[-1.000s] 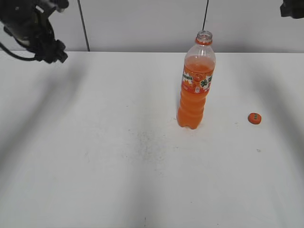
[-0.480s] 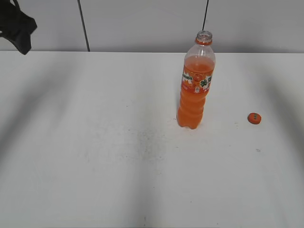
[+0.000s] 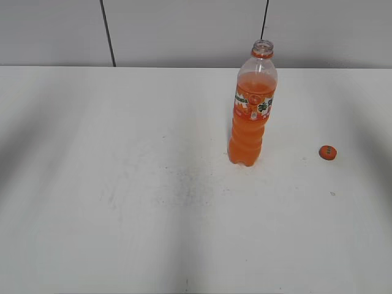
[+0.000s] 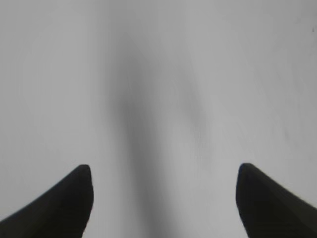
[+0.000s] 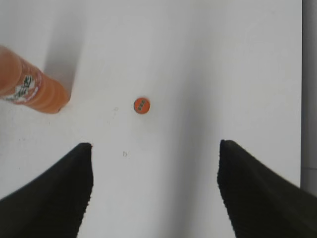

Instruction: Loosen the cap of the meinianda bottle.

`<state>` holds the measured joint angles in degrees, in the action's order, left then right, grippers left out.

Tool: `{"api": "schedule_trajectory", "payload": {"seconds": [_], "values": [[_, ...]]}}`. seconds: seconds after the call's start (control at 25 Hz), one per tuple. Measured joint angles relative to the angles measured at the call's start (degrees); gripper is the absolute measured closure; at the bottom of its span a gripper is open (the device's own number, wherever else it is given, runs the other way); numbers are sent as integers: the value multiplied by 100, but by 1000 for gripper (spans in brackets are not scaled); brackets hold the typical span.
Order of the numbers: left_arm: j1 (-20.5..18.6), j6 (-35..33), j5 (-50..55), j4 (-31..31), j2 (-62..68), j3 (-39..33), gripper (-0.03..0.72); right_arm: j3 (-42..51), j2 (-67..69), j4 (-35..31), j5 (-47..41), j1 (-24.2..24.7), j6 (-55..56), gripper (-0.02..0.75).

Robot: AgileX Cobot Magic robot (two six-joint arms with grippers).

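The meinianda bottle (image 3: 252,104) stands upright on the white table, right of centre, its neck open with no cap on it. The orange cap (image 3: 328,152) lies on the table to the bottle's right, apart from it. In the right wrist view the cap (image 5: 141,105) lies ahead of my open, empty right gripper (image 5: 155,148), with the bottle (image 5: 29,87) at the upper left. My left gripper (image 4: 163,171) is open and empty over bare table. Neither gripper shows in the exterior view.
The white table (image 3: 122,184) ends at a grey wall behind, with two dark cables (image 3: 107,30) hanging there. In the right wrist view the table's edge (image 5: 301,99) runs down the right side. Faint arm shadows cross the table.
The left arm, seen at the upper left a second ago, has risen out of the exterior view. The right arm's tip has also left the upper right corner. Bottle and cap have not moved.
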<state>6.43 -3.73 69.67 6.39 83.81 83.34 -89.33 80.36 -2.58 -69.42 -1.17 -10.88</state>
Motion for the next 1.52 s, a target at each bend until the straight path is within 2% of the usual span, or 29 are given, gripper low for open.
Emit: {"api": "schedule_trajectory", "payload": {"seconds": [0.16, 0.32, 0.6, 0.84, 1.0, 1.24, 1.52], "values": [[0, -12, -65, 45, -1073, -1404, 148, 1172, -1023, -15, -4, 0, -39, 150], [0, -13, -186, -164, -2406, -2610, 150, 2643, -2186, -28, 51, 0, -50, 150], [0, -13, -268, -516, -4878, -4091, 151, 4864, -4316, -78, 548, 0, -57, 150], [0, -18, -255, -639, -6632, -4754, 152, 5953, -5585, -118, 821, 0, -57, 150], [0, -18, -270, -639, -7511, -4826, 153, 6364, -6250, -119, 992, 0, -57, 150], [0, -24, -289, -639, -8410, -4849, 155, 6394, -7084, -147, 1082, 0, -57, 150], [0, -30, -828, -639, -8434, -5018, 155, 6394, -8042, -163, 1076, 0, -52, 150]]}}
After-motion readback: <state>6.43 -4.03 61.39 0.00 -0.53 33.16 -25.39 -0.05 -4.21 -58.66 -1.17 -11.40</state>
